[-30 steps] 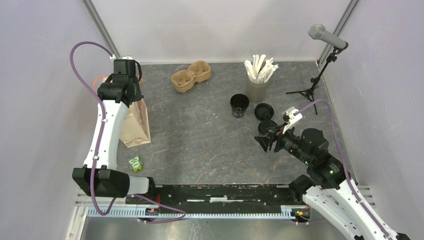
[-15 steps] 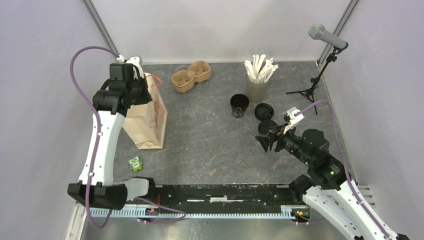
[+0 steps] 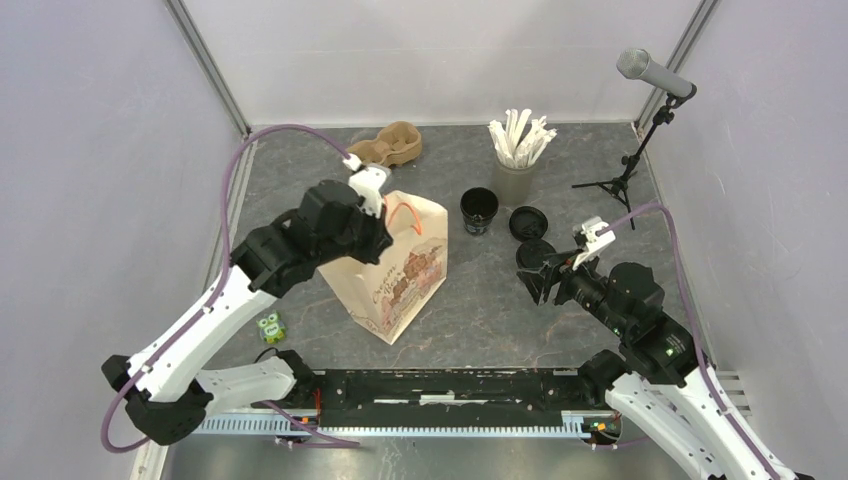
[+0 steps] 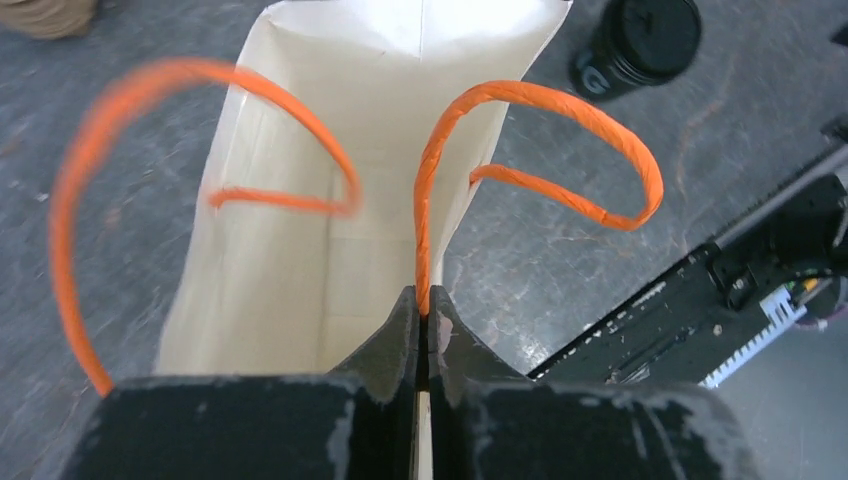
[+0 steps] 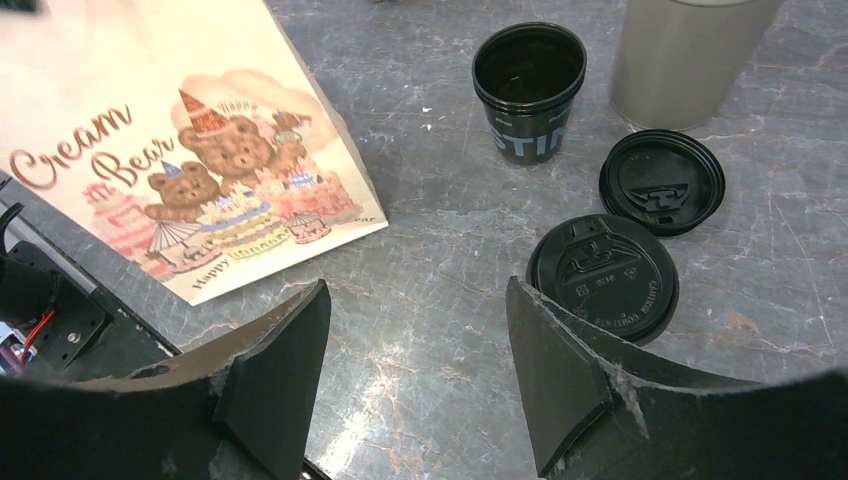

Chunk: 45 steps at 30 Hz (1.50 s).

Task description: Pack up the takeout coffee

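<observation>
- Landmark for all positions: grey cup [image 3: 513, 180] of white sticks, toward the back right of the table [image 3: 480, 310].
- Black lid [image 5: 603, 278]: loose, flat on the table, nearer the arms than the grey cup. Nothing touched it.
- Another loose black lid [image 5: 660, 180] lay between that lid and the grey cup, just beside both.
- An open black cup [image 5: 530, 80] with no lid stood just left of the grey cup.
- Right gripper [image 5: 415, 292]: jaws wide apart, holding nothing, above the table on the near side of the grey cup. The nearer lid sat just off the tip of one finger, not between the two.
- Left gripper [image 4: 420, 305]: jaws pressed together on the top rim of the paper bag [image 3: 400, 275], at the foot of one orange handle [image 4: 545, 100].
- The bag was well left of the grey cup, mouth open and tilted; whether its base touched the table could not be told.
- Brown pulp carrier [image 3: 385, 145]: far left of the grey cup, at the back edge.
</observation>
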{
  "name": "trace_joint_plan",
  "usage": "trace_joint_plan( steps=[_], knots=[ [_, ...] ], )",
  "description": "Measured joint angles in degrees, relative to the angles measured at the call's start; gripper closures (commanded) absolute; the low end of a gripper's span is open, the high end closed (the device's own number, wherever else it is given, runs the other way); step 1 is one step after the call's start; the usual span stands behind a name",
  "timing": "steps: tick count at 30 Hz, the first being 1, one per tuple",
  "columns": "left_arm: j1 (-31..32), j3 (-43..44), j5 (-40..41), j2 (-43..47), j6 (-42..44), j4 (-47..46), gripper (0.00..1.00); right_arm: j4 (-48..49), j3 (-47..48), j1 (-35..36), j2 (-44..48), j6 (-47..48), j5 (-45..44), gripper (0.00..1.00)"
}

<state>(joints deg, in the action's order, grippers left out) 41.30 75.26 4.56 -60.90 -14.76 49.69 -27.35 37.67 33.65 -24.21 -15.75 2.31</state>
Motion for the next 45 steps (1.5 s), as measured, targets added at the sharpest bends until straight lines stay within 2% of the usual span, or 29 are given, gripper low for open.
trace_joint_plan(
  steps=[5,10,11,15,17,19,22,25,32,35,38,41,45],
  knots=[
    [9.6,-4.1,1.0,-0.3,0.1,-5.9,0.98,-0.2,0.0,0.0,0.4,0.0,-1.1,0.28],
    [14.0,-6.0,1.2,-0.9,0.9,-11.5,0.95,-0.2,0.0,0.0,-0.3,-0.1,-2.1,0.28],
    [14.4,-6.4,1.1,-1.0,1.2,-12.4,0.90,-0.1,0.0,0.0,-0.5,-0.3,-2.3,0.28],
    [15.0,-6.5,1.1,-1.6,2.8,-14.3,0.57,0.0,0.0,0.0,-1.3,-0.8,-2.4,0.28],
    [15.0,-6.5,1.4,-1.7,3.3,-14.3,0.30,0.3,0.0,0.0,-1.8,-0.9,-2.4,0.28],
    [15.0,-6.3,1.9,-1.6,3.9,-14.0,0.19,0.5,0.0,0.0,-2.2,-0.9,-2.4,0.27],
    [15.0,-4.1,4.0,-1.2,3.7,-12.0,0.12,0.7,0.0,0.0,-2.4,-0.9,-2.4,0.27],
    [15.0,0.0,7.1,0.3,3.2,-9.1,0.00,0.7,0.0,0.0,-2.6,-0.8,-2.4,0.24],
    [15.1,8.9,17.7,6.4,0.7,-2.9,0.00,0.7,0.0,0.0,-3.5,1.0,-2.7,0.14],
    [15.0,12.4,25.9,6.9,0.8,-0.7,0.00,0.7,0.0,0.0,-4.4,1.6,-3.3,0.02],
    [13.8,15.4,33.2,5.6,2.4,-0.6,0.00,0.8,0.0,0.0,-5.9,2.1,-3.1,0.02],
    [8.7,16.9,35.3,3.6,4.1,-1.8,0.00,2.1,-1.0,0.0,-6.4,2.2,-2.4,0.02],
    [-2.6,17.1,29.6,-0.7,4.4,-4.3,0.00,3.3,-2.8,0.0,-5.8,2.7,-2.3,0.02]
  ],
)
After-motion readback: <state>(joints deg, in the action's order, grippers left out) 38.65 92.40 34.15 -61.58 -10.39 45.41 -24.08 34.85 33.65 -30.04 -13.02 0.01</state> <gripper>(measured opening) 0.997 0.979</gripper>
